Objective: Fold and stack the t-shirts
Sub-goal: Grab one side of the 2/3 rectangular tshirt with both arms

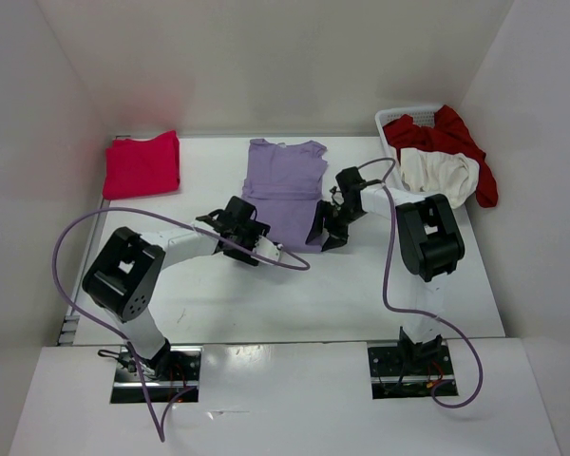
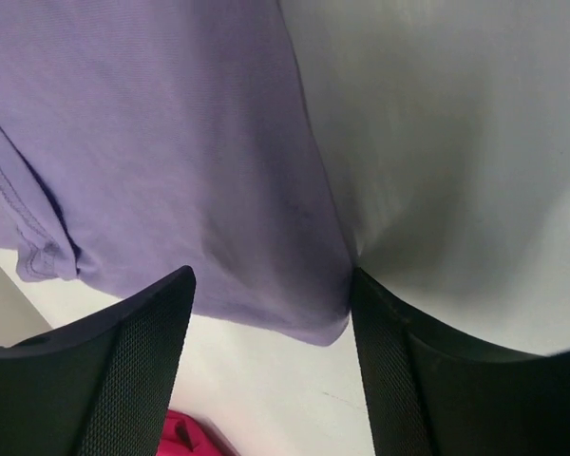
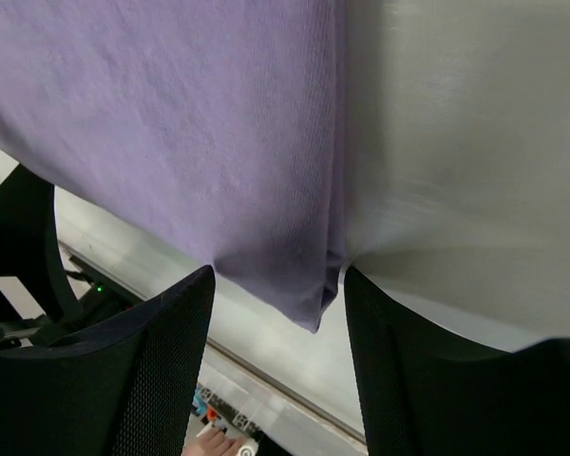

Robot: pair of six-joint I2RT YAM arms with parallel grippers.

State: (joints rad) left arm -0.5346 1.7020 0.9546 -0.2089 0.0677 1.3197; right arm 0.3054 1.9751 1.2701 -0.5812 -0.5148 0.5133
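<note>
Framing the lower corners of the lavender shirt [image 1: 283, 185] at centre frame, left pincer [image 2: 271, 294] and right pincer [image 3: 277, 285] both stand apart, probably ready to grip for folding.

light: bright, even, overhead-ish | glare: white walls [image 1: 266, 57] pretty washed out in the top view | shadows: soft, faint on the table [image 1: 218, 294] | wrist views: lavender shirt [image 2: 171, 142] weave sharp-ish, bare table upper right kinda smeary

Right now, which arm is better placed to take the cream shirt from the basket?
Right, probably: the basket holding the cream shirt sits beside that arm, and the right end effector is open. The left end effector is farther off.
</note>
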